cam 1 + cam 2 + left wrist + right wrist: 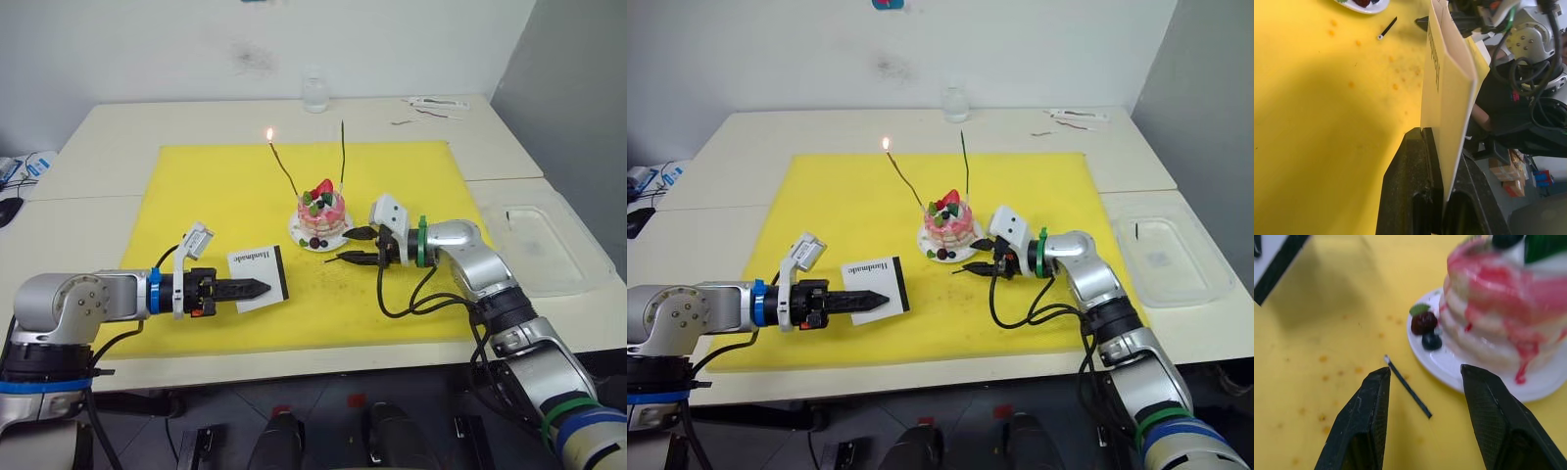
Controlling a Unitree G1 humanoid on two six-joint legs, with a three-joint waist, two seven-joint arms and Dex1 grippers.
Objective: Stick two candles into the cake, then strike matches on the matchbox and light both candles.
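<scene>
Clamping the matchbox [258,277] above the yellow mat [206,196], the left end effector [257,288] holds it upright. Two candles [283,169] stand in the cake [321,213] mid-mat, the left one lit. Beside the plate, the right end effector [1425,382] hangs spread over a match [1408,387] lying flat.

The one word that can be read is "Handmade". It is in small black letters along one edge of the white matchbox [259,278]. The matchbox is to the left of the cake [321,217], with the letters on the edge toward the back of the table. There are no other words, numbers or signs to read.
</scene>
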